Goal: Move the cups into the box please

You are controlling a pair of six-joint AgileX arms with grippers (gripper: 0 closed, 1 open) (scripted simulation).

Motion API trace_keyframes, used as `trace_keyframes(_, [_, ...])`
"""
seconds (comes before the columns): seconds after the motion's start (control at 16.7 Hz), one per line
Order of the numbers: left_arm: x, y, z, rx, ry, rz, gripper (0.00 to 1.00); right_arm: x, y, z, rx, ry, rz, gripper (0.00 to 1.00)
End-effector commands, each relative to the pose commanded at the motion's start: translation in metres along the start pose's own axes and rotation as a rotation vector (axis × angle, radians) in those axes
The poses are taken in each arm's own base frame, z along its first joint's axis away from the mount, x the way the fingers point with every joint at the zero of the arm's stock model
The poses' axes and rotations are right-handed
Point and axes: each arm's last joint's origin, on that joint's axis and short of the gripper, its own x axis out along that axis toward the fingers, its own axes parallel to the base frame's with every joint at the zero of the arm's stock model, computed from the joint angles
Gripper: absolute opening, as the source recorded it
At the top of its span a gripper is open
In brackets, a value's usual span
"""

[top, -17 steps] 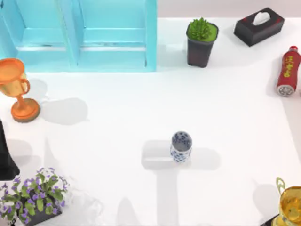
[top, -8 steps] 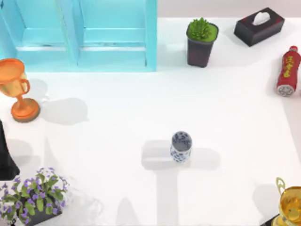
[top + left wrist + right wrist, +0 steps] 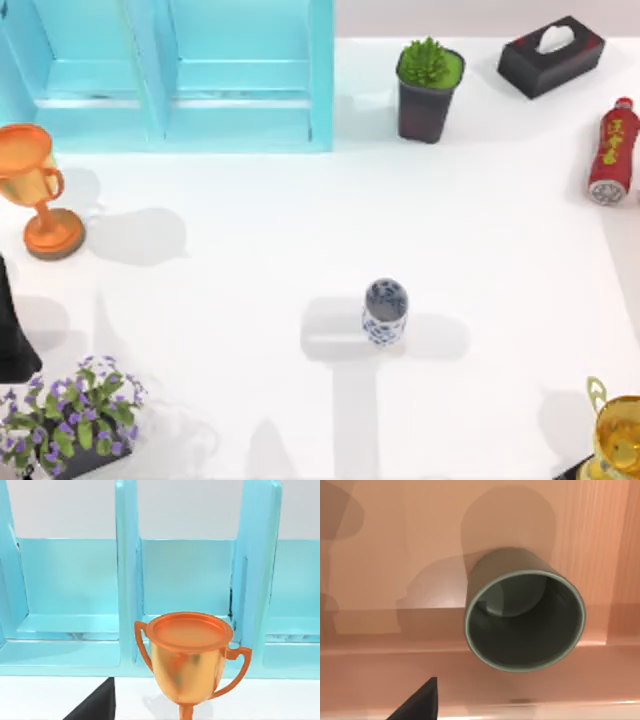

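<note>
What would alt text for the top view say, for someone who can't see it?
A small blue-and-white cup stands upright near the middle of a white table, apart from everything else. A turquoise box sits at the back left, with an orange trophy and purple flowers on the left, and a green plant, tissue box, red bottle and gold trophy on the right.

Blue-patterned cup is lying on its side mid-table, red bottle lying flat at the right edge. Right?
Not quite. In the top view the blue-patterned cup stands upright mid-table, its rim facing the camera; it is not on its side. The red bottle does lie flat at the right edge.
</note>
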Motion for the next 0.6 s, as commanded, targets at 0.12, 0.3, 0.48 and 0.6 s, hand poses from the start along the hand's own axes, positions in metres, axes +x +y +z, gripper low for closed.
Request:
trace_keyframes(0.12, [0.0, 0.0, 0.0, 0.0, 0.0, 0.0, 1.0, -0.021, -0.002, 0.001, 0.0, 0.0, 0.0, 1.0])
trace_keyframes(0.3, [0.0, 0.0, 0.0, 0.0, 0.0, 0.0, 1.0, -0.051, -0.002, -0.001, 0.0, -0.004, -0.003, 1.0])
trace_keyframes(0.48, [0.0, 0.0, 0.0, 0.0, 0.0, 0.0, 1.0, -0.067, 0.0, -0.003, 0.0, -0.007, -0.005, 1.0])
trace_keyframes(0.6, [0.0, 0.0, 0.0, 0.0, 0.0, 0.0, 1.0, -0.067, 0.0, -0.003, 0.0, -0.007, -0.005, 1.0])
